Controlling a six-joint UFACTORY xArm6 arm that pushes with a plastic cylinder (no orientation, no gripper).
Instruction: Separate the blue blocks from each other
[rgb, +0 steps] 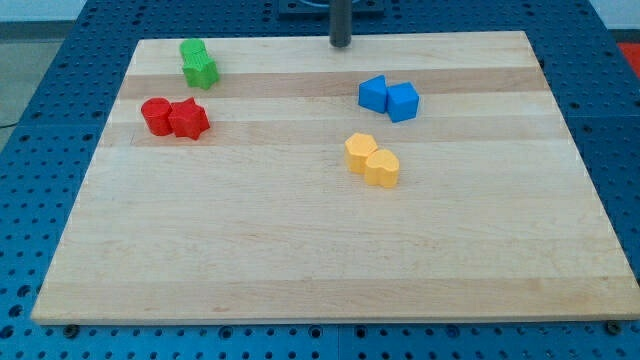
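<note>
Presently my tip (340, 44), a bare rod with no pincer to report, stood near the desk's (300, 260) top edge, left of the touching blue blocks (389, 97); an off-seam push risked shoving both together.

A pale wooden board (330, 260) with lengthwise grain stripes lies flat on the bench (620, 120), whose blue surface is dotted with a regular grid of small holes. The blue surface shows on all four sides of the board. At the view's top edge, a strip of lighter grey floor is visible at both corners. Lighting is even and soft
</note>
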